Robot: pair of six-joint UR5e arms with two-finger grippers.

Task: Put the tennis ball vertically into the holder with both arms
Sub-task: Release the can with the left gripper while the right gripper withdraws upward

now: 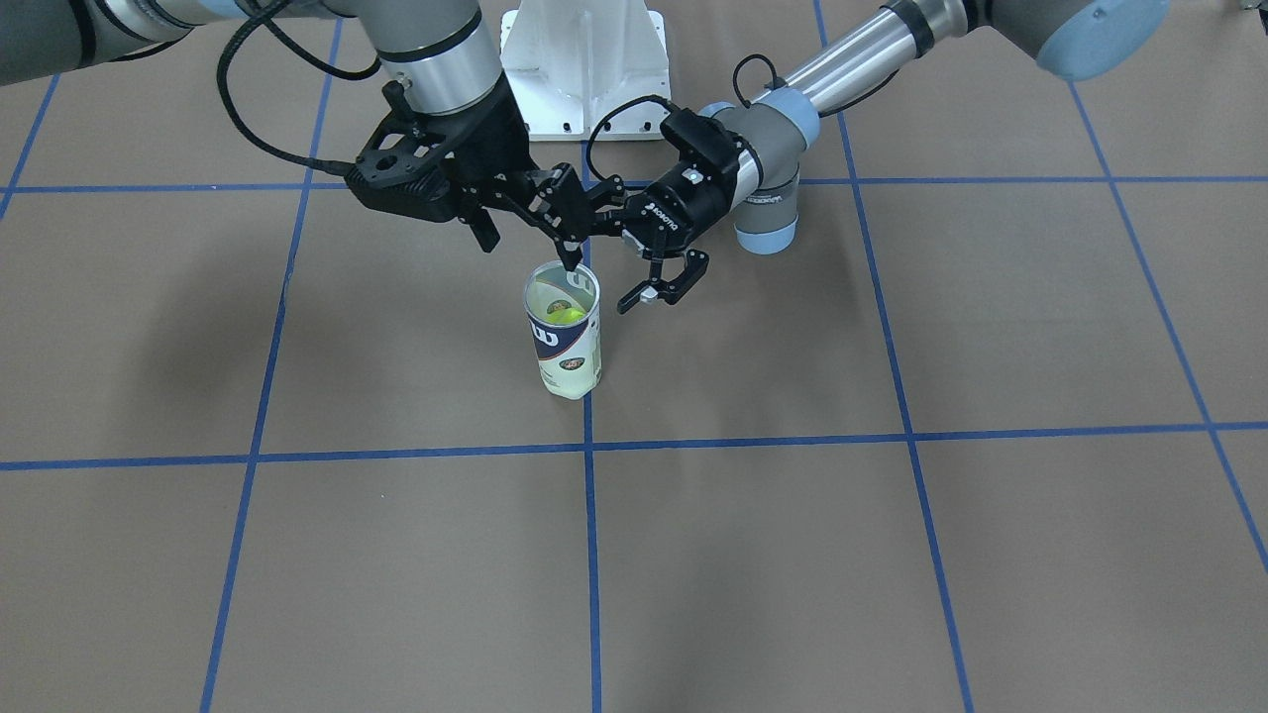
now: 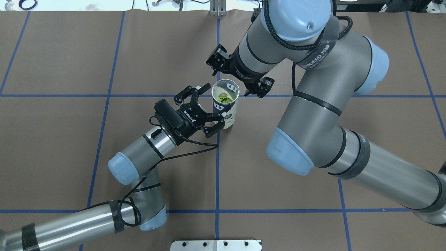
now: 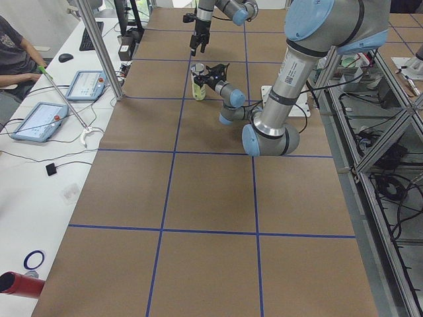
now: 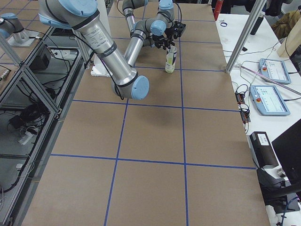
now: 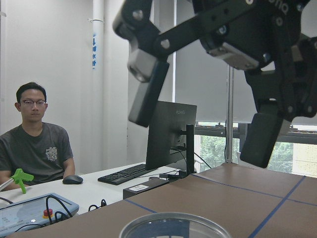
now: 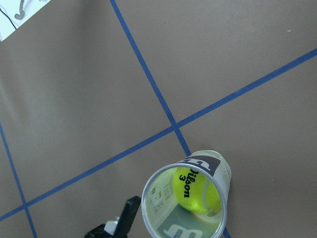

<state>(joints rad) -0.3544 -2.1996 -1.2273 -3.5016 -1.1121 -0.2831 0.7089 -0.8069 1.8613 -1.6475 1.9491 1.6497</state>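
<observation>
The clear holder [image 1: 563,347] with the navy Wilson label stands upright on the brown table near its middle. It also shows in the overhead view [image 2: 228,115]. A yellow tennis ball [image 6: 193,191] lies inside it, seen through the open top [image 2: 223,98]. My right gripper [image 1: 530,246] hangs open and empty just above the holder's rim, with one fingertip [image 1: 570,259] pointing down at it. My left gripper [image 2: 209,106] is open and empty, level beside the holder near its top. The left wrist view shows its spread fingers [image 5: 146,94] and the holder's rim [image 5: 173,225] below them.
The white base stand [image 1: 580,59] is behind the holder, close to both wrists. Blue tape lines [image 1: 589,555] grid the table. An operator [image 3: 13,53] sits at a side desk with tablets [image 3: 86,82] beyond the table's edge.
</observation>
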